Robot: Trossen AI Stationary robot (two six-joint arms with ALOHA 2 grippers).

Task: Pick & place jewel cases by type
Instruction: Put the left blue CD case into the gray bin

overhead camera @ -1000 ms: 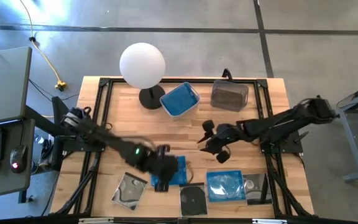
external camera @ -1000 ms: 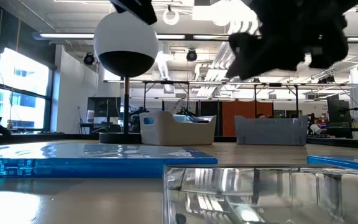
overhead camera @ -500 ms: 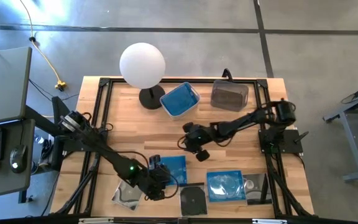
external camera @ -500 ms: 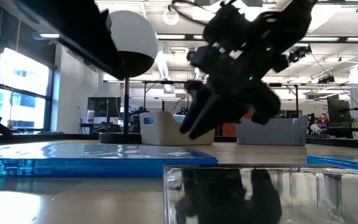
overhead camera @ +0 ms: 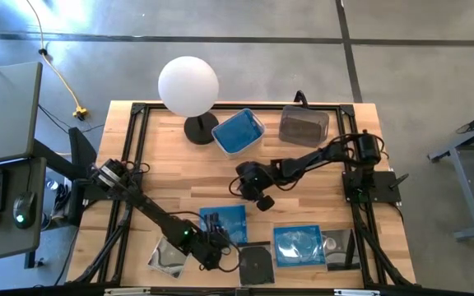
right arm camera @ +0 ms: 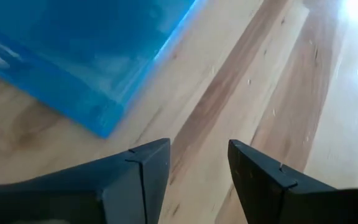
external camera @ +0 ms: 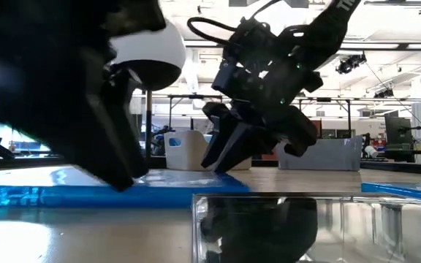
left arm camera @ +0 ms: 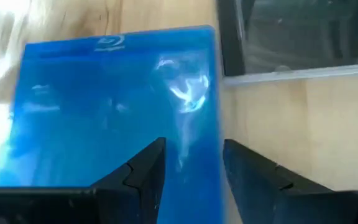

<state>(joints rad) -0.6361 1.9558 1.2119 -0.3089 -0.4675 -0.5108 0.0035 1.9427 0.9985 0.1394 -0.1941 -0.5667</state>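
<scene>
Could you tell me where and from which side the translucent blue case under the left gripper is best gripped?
Probably by its free side edge, from above. The flat translucent blue plastic jewel case lies flat on the wooden table, too thin to take otherwise. The left gripper, jaws open, already straddles that edge beside the clear case.

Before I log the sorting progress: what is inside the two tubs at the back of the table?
The white tub shows blue inside, probably blue jewel cases; how many cannot be told. The grey tub looks dark inside, and its contents cannot be made out.
</scene>
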